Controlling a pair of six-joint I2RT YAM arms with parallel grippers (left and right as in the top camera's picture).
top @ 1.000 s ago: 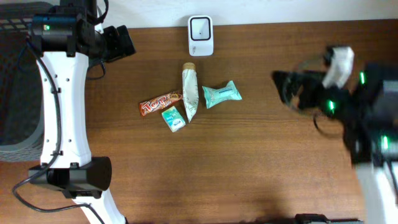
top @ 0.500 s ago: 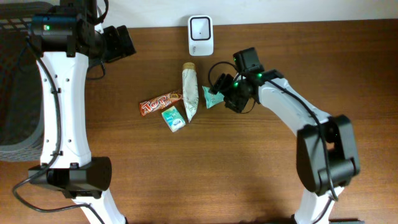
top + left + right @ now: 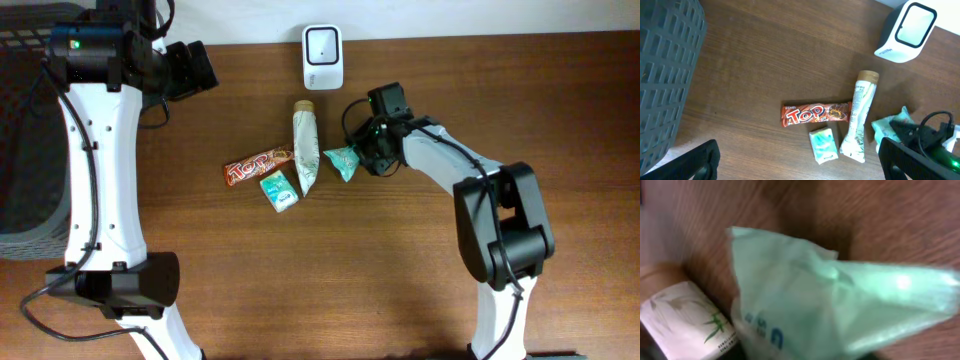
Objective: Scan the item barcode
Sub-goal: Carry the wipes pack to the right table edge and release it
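We cannot tell whether our right tool grasps the mint packet, just right of the tube; left tool released.

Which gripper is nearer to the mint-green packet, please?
Right. The right gripper is at the mint-green packet itself; the left gripper hangs far off, near the table's far-left corner.

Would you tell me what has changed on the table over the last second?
The right gripper swung in from the right and now sits over the mint-green packet, which has tilted; a firm grip is unclear. The left gripper, chocolate bar, tube, small sachet and scanner stayed put.
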